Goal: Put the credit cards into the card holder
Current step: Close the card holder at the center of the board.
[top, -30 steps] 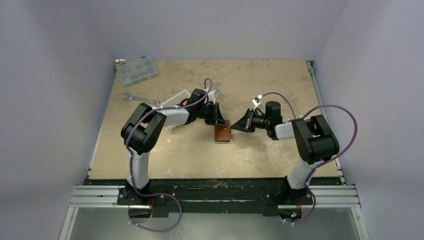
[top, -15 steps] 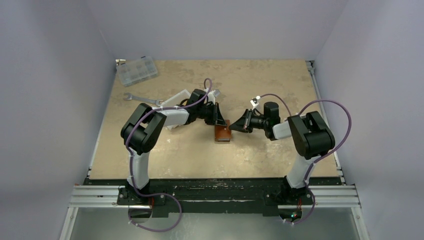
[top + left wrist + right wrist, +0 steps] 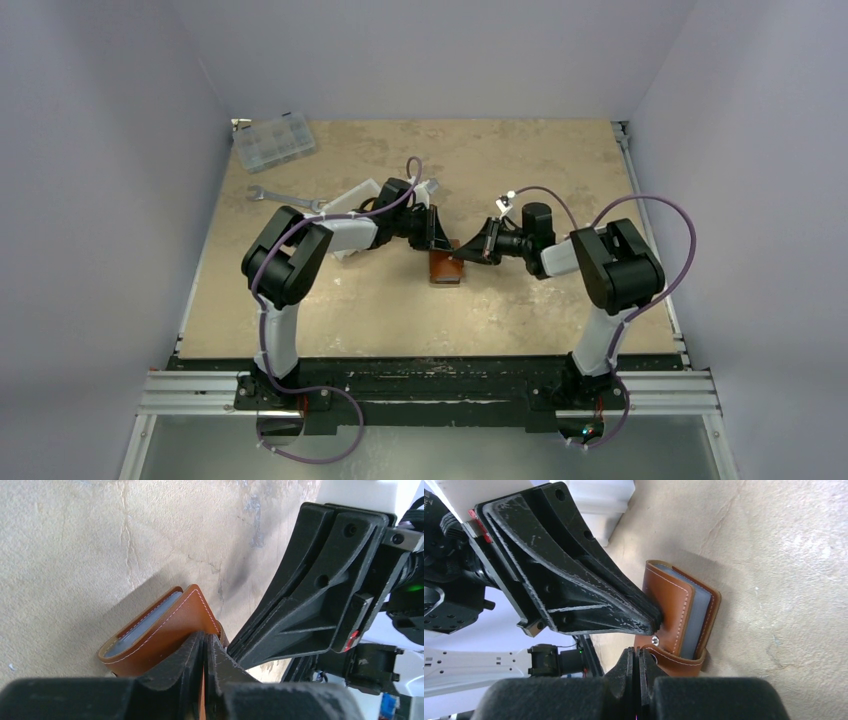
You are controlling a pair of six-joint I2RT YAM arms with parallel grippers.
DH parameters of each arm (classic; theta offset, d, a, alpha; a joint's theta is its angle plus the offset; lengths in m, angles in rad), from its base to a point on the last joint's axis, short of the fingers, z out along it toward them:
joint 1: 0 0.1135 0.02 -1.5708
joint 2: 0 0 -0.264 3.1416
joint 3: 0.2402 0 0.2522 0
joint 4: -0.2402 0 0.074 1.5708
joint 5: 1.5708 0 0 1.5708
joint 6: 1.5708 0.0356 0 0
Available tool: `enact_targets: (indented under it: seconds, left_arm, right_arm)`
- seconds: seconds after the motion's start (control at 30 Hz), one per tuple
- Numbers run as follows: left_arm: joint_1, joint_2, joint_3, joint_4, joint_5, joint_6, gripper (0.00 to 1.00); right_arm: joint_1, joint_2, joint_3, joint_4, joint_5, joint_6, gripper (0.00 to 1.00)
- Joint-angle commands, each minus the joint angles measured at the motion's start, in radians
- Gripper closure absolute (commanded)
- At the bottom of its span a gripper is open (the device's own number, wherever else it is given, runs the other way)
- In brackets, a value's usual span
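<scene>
On the table [image 3: 520,180], both arms meet at mid-frame in the top view, over the card holder [image 3: 676,612]. The holder lies flat on the surface, folded almost shut. No loose credit cards show in any view, so the step in hand is judged to be handling the holder itself, not fetching a card. The left gripper [image 3: 205,639] is nearly closed, with the brown leather of the holder only showing between its fingers. The right gripper [image 3: 638,655] is fully closed on nothing, its tips just beside the strap that carries the snap stud [image 3: 654,640]. Grey layers show between the covers. Whether these are cards or only slot lining cannot be told from the wrist views. The next move probably calls for a steady left-hand hold while the right tips work on the strap or cover.
</scene>
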Motion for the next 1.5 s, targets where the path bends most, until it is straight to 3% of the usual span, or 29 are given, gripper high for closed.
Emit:
enact_targets:
  seconds: [0.0, 0.33, 0.53, 0.7, 0.8, 0.9, 1.13, 1.47]
  left_arm:
    - [0.007, -0.029, -0.003, -0.083, 0.002, -0.018, 0.86]
    - [0.008, -0.144, -0.076, -0.085, -0.010, -0.031, 0.80]
    - [0.009, -0.251, -0.167, -0.060, -0.056, -0.029, 0.74]
    - [0.010, -0.215, -0.159, -0.010, -0.052, -0.044, 0.83]
    - [0.021, -0.168, -0.114, 0.004, -0.027, -0.060, 0.89]
    - [0.039, -0.116, -0.072, 0.006, -0.013, -0.080, 0.94]
    - [0.046, -0.043, -0.005, -0.018, -0.027, -0.064, 0.98]
    - [0.035, -0.025, 0.010, -0.023, -0.025, -0.046, 0.95]
  right_arm:
    - [0.004, 0.007, 0.025, 0.012, 0.007, -0.029, 1.00]
    - [0.012, -0.131, 0.146, -0.471, 0.147, -0.337, 1.00]
    - [0.040, -0.190, 0.232, -0.661, 0.221, -0.460, 0.76]
    - [0.128, -0.211, 0.331, -0.867, 0.460, -0.536, 0.55]
    - [0.171, -0.225, 0.362, -0.925, 0.596, -0.542, 0.47]
    - [0.192, -0.226, 0.375, -0.956, 0.658, -0.541, 0.47]
    - [0.204, -0.200, 0.390, -0.969, 0.657, -0.542, 0.60]
    - [0.227, -0.194, 0.417, -0.980, 0.630, -0.555, 0.55]
